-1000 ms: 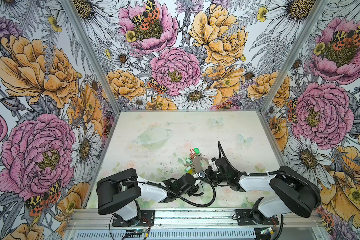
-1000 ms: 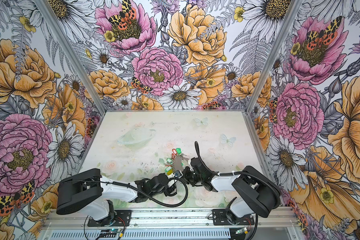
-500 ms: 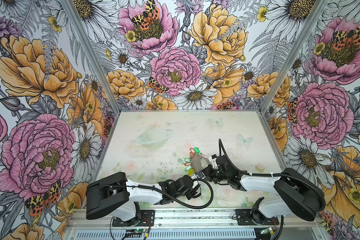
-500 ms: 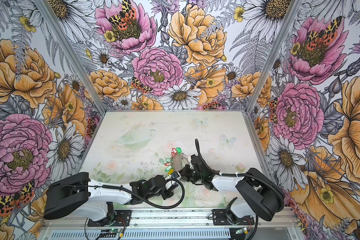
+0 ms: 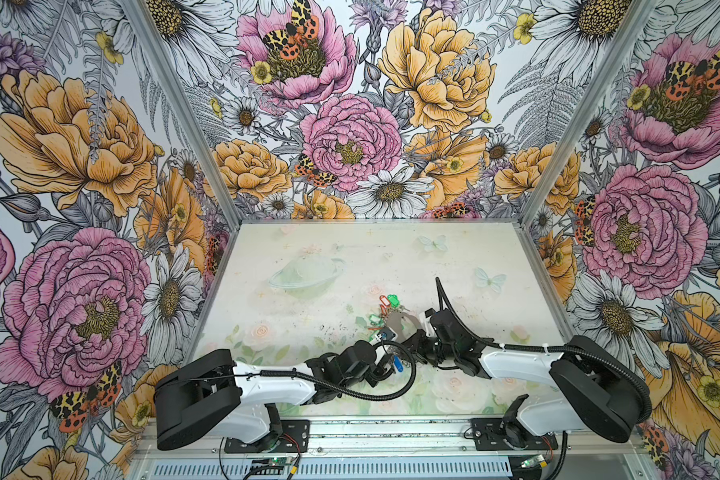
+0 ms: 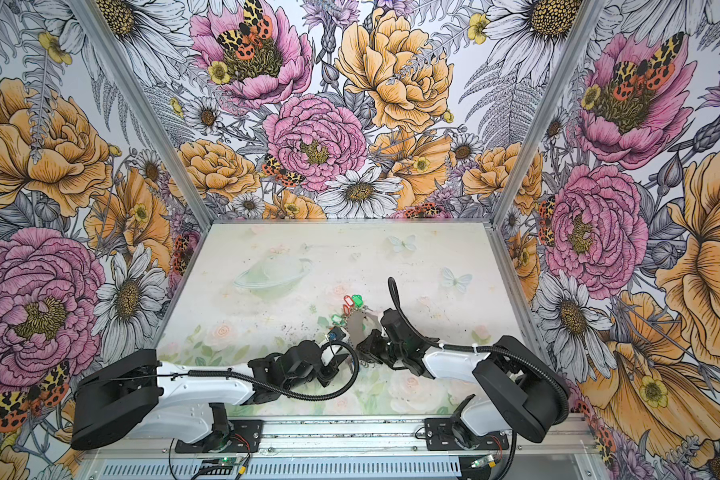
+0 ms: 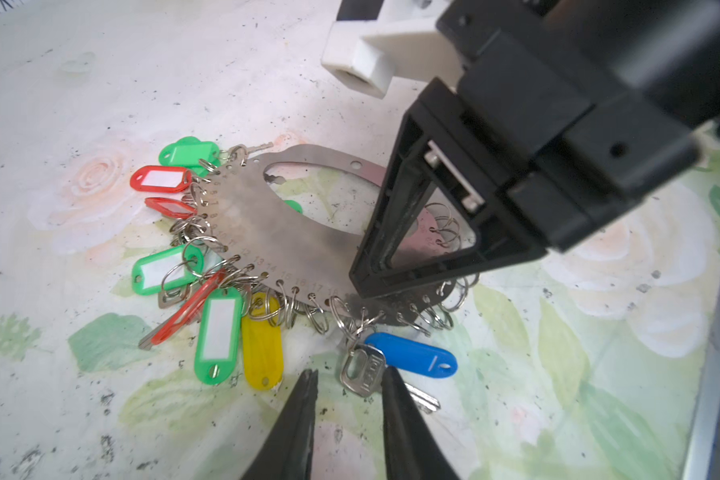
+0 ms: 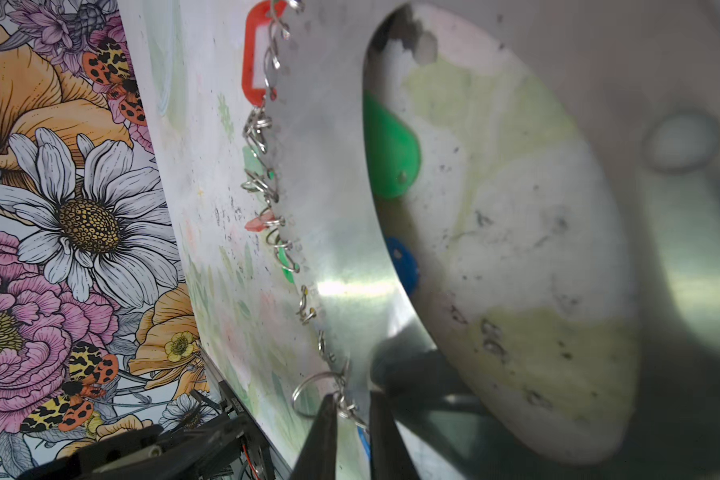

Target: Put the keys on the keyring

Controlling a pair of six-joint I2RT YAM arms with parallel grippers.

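Lower centre in both top views, the keyring (image 5: 395, 321) (image 6: 355, 326) sits on the table (image 5: 308, 257), with coloured key tags (image 7: 218, 332) fanned off its rim. The left gripper (image 7: 348, 374) is spread around a silver key (image 7: 361, 368) beside the blue tag (image 7: 416, 359). The right gripper (image 8: 352, 401) straddles the rim, its jaws narrowly parted; I cannot tell whether it grips.

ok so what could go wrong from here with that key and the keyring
1. The left hand stands open around the silver key; closing may also pinch the blue tag beside it.
2. The right hand straddles the rim of the keyring among crowded small rings; a slip there could shift the whole plate.
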